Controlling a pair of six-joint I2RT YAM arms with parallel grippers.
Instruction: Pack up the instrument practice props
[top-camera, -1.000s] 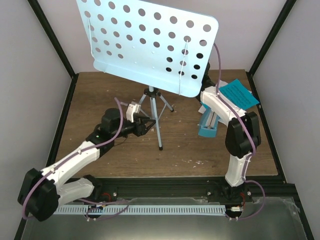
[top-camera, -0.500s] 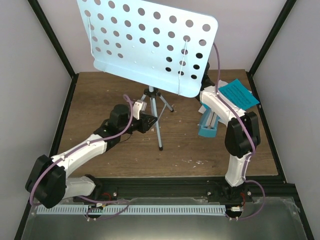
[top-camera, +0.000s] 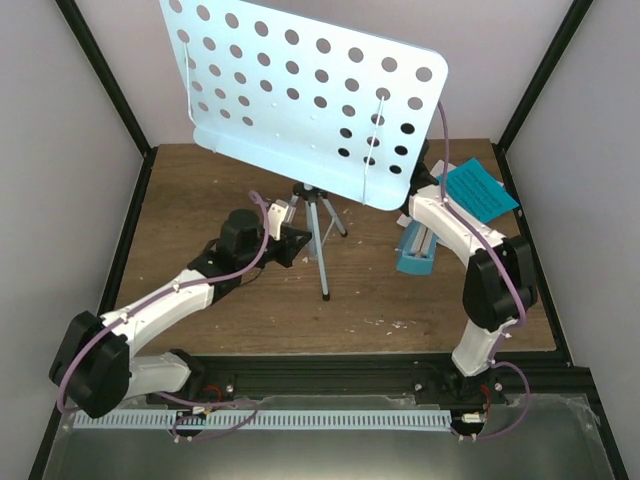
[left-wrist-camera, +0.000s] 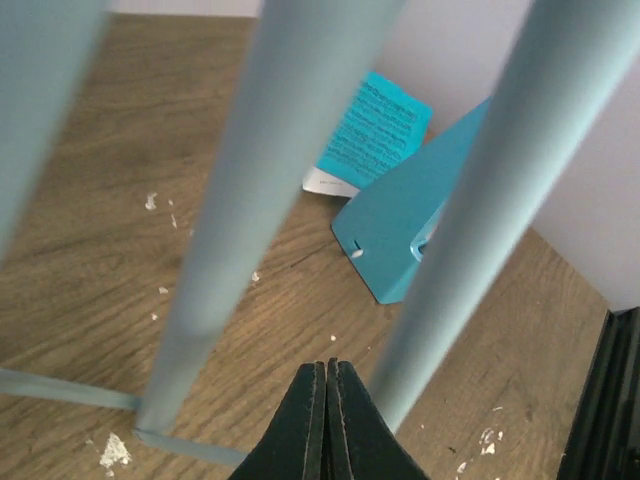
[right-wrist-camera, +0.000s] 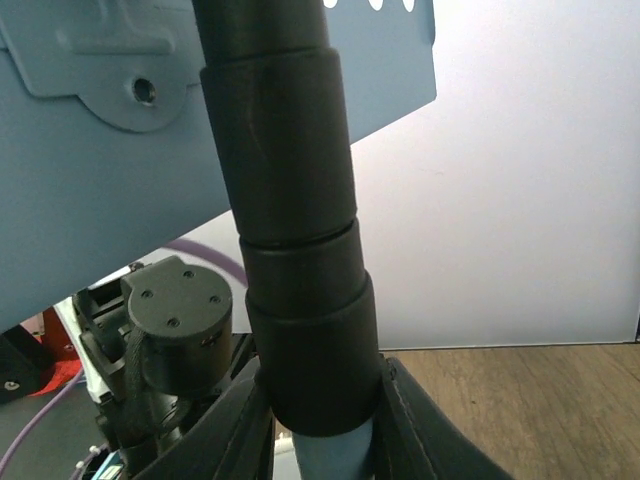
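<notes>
- The music stand (top-camera: 300, 120) is being seen at the middle of the table (top-camera: 200, 190), standing upright with its long axis running vertically, toward the overhead camera.
- Its perforated desk is being tilted back, with the holed face turned up and toward 6 o'clock. The long lower lip is being run from 10 o'clock to 4 o'clock in the overhead view.
- The tripod legs (top-camera: 322, 250) are being splayed on the wood below the desk, one thin leg pointing toward 6 o'clock and another toward 5 o'clock.
- The left gripper (top-camera: 297, 243) is being held just beside the legs at their 9 o'clock side. In its wrist view the fingertips (left-wrist-camera: 318, 420) are being pressed flat together with nothing between them, and the pale legs are crossing the picture beyond them.
- The right gripper (right-wrist-camera: 322, 430) is being reached in under the desk from 3 o'clock. Its fingers (right-wrist-camera: 405, 430) are being clamped on either side of the stand's post, just below a black collar (right-wrist-camera: 300, 330).
- The metronome (top-camera: 415, 252) is being shown at 3 o'clock of the legs, well apart from them, its long axis lying roughly 12 to 6 o'clock.
- The music sheets (top-camera: 480, 188) are being left at 1 o'clock of the metronome, cyan over white, partly under the right arm.
</notes>
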